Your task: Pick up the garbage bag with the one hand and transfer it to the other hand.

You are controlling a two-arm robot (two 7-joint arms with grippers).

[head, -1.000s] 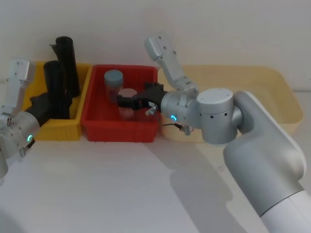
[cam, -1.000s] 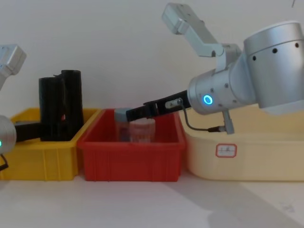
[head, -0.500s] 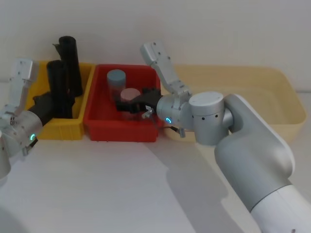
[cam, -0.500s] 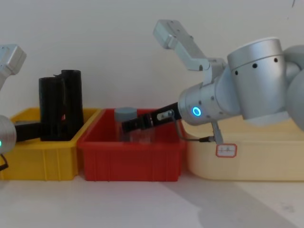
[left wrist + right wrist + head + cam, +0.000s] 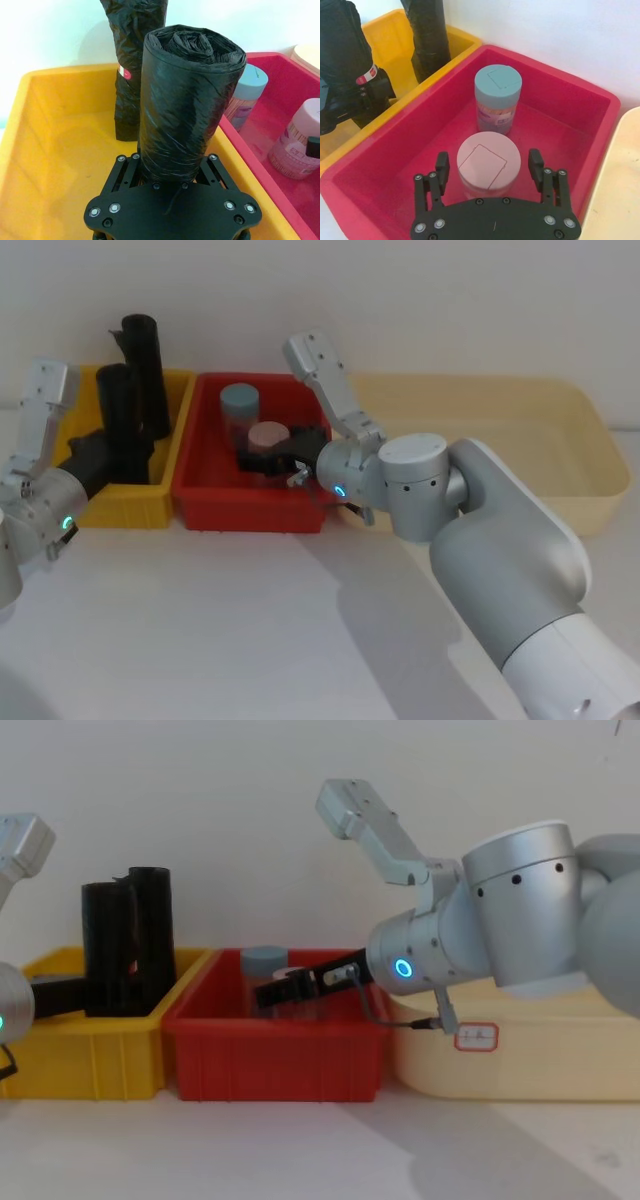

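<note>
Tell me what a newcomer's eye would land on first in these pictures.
The big silver right arm stretches across the middle, its right gripper open around a pink-lidded jar in the red bin. At the left, the left gripper clasps the garbage bag, a thick black roll upright in the yellow bin, with a second black roll behind it.

A plain white wall (image 5: 450, 300) rises behind the smooth white table (image 5: 200, 640); soft grey shadows lie across it under even light.
</note>
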